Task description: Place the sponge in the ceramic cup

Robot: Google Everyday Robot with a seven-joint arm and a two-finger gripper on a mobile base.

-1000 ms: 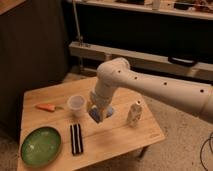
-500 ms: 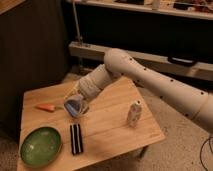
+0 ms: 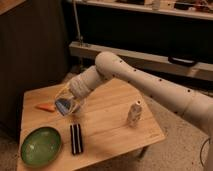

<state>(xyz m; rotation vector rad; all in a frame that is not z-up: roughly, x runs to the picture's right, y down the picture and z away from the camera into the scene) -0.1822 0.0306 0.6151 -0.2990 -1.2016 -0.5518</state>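
My gripper (image 3: pixel 66 102) is at the end of the white arm, well above the left-middle of the wooden table (image 3: pixel 107 132). It is shut on the blue sponge (image 3: pixel 63 105), which shows between the fingers. The ceramic cup (image 3: pixel 78 106) is pale and mostly hidden behind the gripper and sponge; only its right side shows. The sponge is higher than the cup's mouth, and it is not inside.
An orange object (image 3: pixel 46 106) lies just left of the gripper. A green plate (image 3: pixel 41 146) sits at the front left, with a black striped flat rectangle (image 3: pixel 76 138) beside it. A small clear shaker (image 3: pixel 133 114) stands to the right.
The gripper carried the sponge left from the table's middle to the cup, and has since risen slightly.
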